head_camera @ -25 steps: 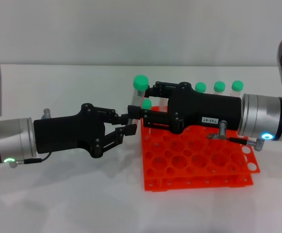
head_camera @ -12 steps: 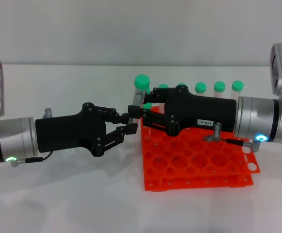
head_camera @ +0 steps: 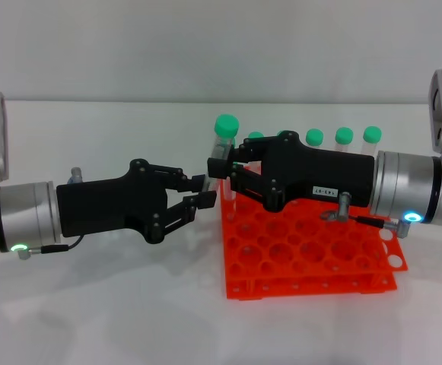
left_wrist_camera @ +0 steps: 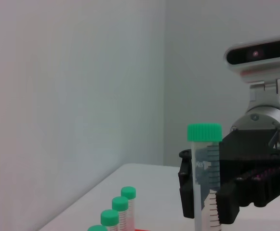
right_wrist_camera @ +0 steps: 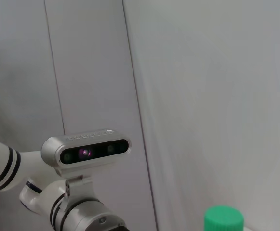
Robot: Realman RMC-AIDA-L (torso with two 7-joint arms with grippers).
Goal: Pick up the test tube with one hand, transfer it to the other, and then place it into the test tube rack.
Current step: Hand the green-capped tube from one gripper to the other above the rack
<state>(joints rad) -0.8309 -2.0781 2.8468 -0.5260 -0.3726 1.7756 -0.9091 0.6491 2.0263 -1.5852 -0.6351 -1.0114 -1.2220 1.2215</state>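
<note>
The test tube (head_camera: 222,148), clear with a green cap, stands nearly upright in my right gripper (head_camera: 222,169), the labelled one, which is shut on its body just left of the orange test tube rack (head_camera: 312,262). My left gripper (head_camera: 203,192) is nearly shut, with its fingertips gripping the tube's lower part. The left wrist view shows the tube (left_wrist_camera: 205,183) held by the right gripper's black fingers (left_wrist_camera: 226,192). The right wrist view shows only its green cap (right_wrist_camera: 222,219).
Several green-capped tubes (head_camera: 344,137) stand in the rack's back row; four also show in the left wrist view (left_wrist_camera: 115,216). The rack's front holes are unfilled. The white table ends at a pale wall behind. The left arm's camera (right_wrist_camera: 86,151) shows in the right wrist view.
The tube has shifted slightly right. The left gripper has stayed nearly in place, still holding the tube.
</note>
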